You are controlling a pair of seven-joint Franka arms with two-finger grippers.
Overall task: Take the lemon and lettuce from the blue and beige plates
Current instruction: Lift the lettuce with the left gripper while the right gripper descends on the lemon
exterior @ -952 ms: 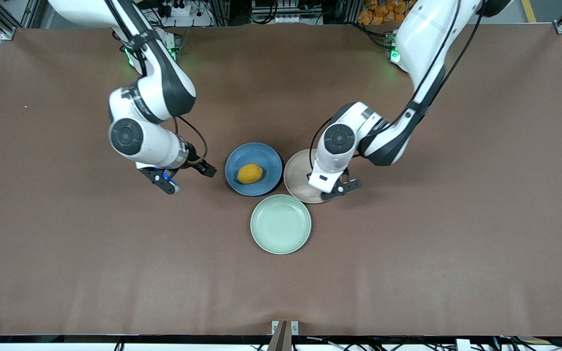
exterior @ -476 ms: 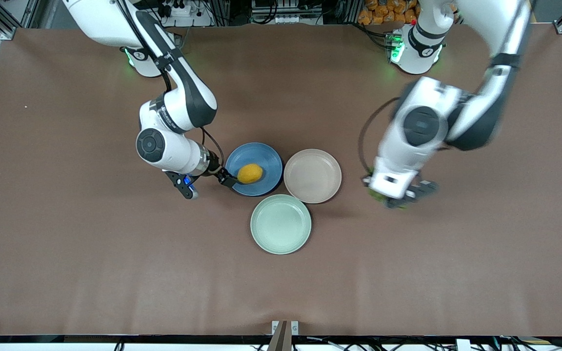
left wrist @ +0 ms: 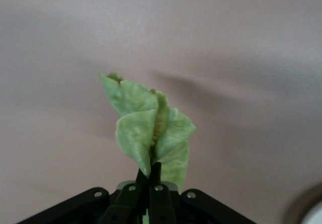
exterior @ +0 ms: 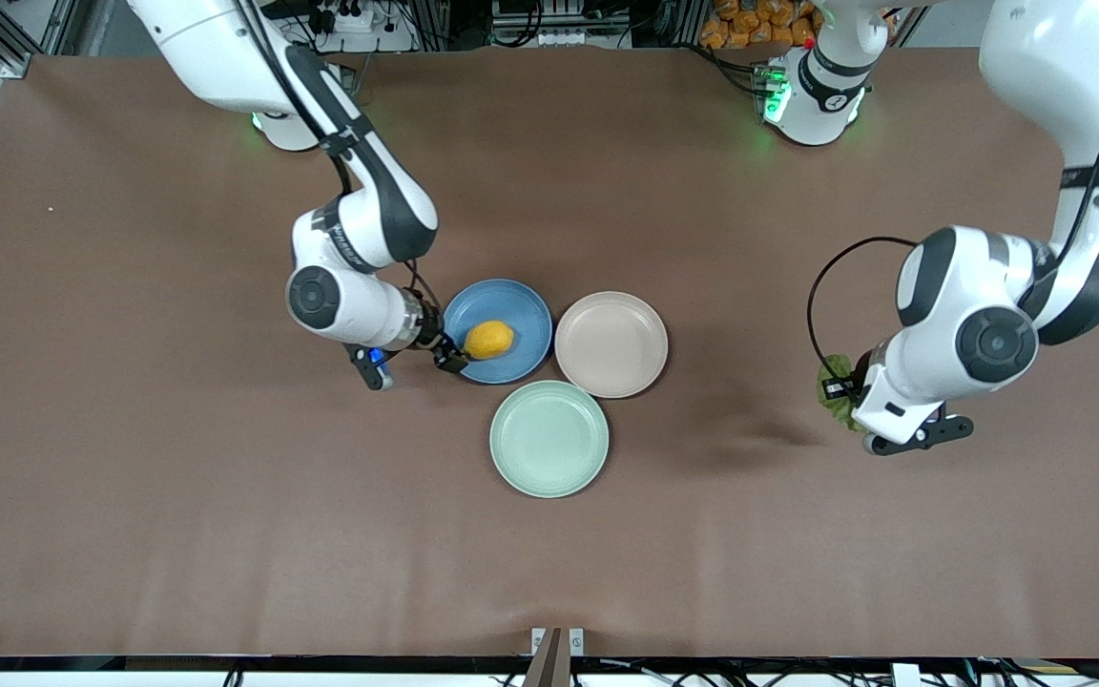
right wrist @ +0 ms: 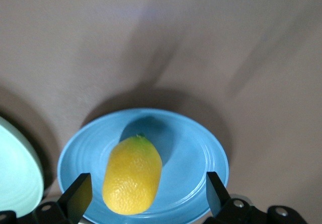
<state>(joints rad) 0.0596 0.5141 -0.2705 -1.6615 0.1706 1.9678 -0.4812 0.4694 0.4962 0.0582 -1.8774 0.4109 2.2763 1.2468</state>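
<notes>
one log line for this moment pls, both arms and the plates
left gripper: shut on lettuce, over bare table | right gripper: open, fingers still above and short of lemon on blue plate | beige plate: empty

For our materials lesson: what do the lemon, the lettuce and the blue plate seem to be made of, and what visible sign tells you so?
Lemon: probably plastic or real rind; dimpled yellow skin with a slight sheen.
Lettuce, clamped in the left pincer: thin, soft-looking sheet, perhaps fabric or a real leaf; creased folds, dull surface.
Blue plate: likely matte plastic or ceramic; even colour, faint rings, no glare.
</notes>
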